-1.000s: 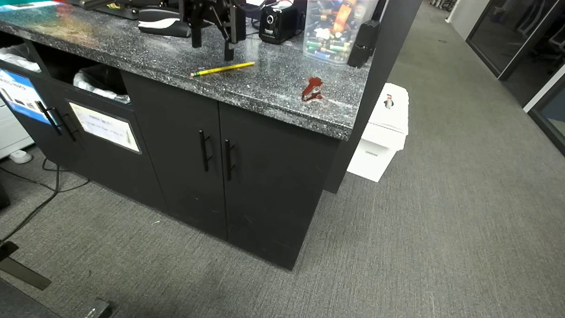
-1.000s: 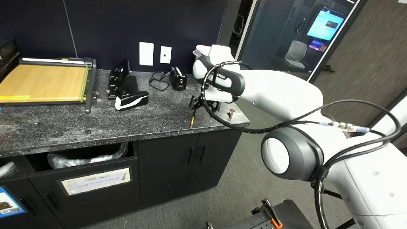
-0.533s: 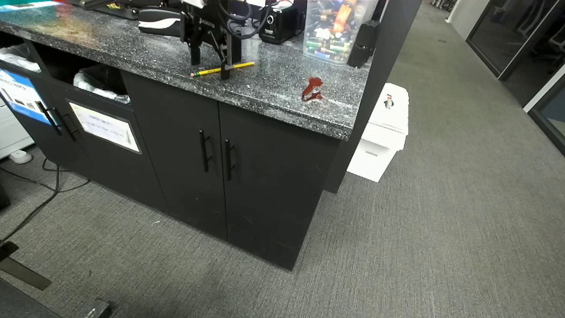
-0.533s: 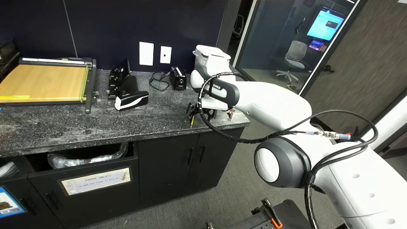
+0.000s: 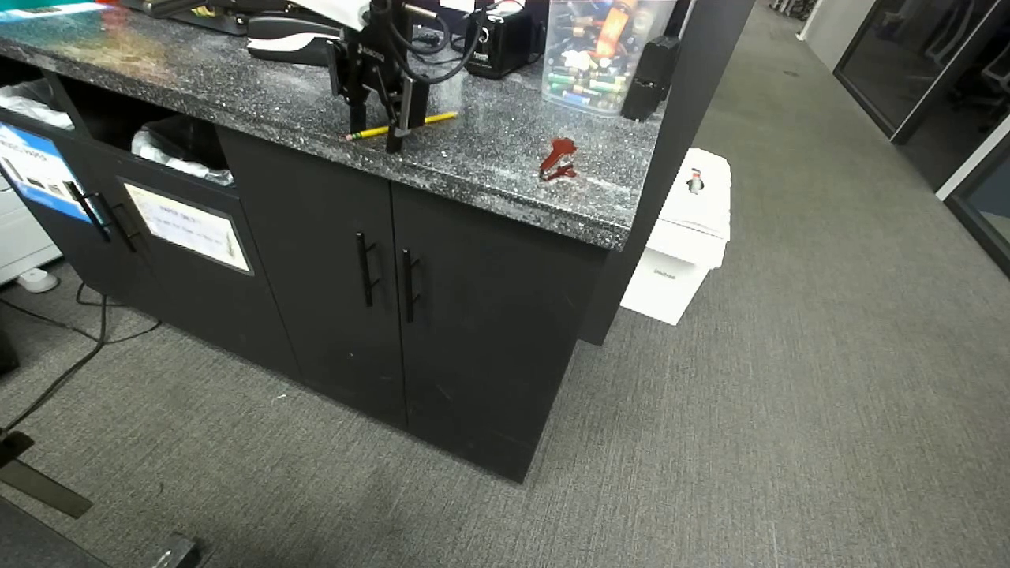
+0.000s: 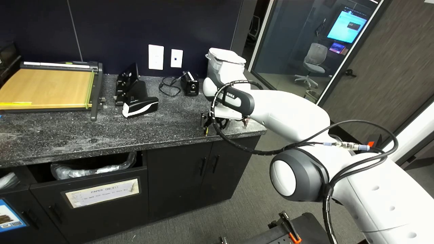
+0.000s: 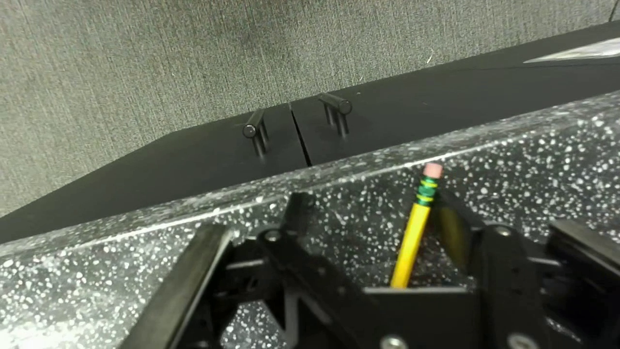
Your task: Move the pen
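Pen (image 7: 416, 226), seemingly a pencil: yellow, pink eraser, lying on the counter (image 5: 237, 91), right of centre in the wrist view, eraser toward the front edge. End effector (image 7: 374, 199): fingers (image 7: 295, 213) spread wide either side of the pen, nothing gripped; contact with it, cannot tell. Handling, as judged: centre first, the pen sitting nearer the right-of-frame finger; go low, close gently, lest it roll over the edge. Containers, in an exterior view: clear tub (image 5: 559, 28), upper right of centre, holding what look like batteries (image 5: 593, 85); white bin (image 5: 682, 244), right of centre, contents hidden
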### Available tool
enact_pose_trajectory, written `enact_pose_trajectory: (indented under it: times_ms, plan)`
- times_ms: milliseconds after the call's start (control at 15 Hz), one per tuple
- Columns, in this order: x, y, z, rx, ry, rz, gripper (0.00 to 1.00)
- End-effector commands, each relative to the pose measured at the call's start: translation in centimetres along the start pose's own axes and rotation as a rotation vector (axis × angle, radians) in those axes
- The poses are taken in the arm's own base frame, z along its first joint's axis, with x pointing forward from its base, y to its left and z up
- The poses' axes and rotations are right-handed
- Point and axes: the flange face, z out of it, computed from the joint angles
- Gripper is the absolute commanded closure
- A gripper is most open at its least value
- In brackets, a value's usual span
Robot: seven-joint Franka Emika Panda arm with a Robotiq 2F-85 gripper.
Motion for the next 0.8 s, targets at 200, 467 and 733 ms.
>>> enact_pose_trajectory:
  times_ms: [200,467,733]
  plan:
    - [0.4,0.3,-0.3,0.032,0.024,0.038,0.85]
    - [0.4,0.1,-0.6,0.030,0.026,0.020,1.00]
    - [-0.1,-2.3,-2.3,0.049,0.038,-0.081,0.98]
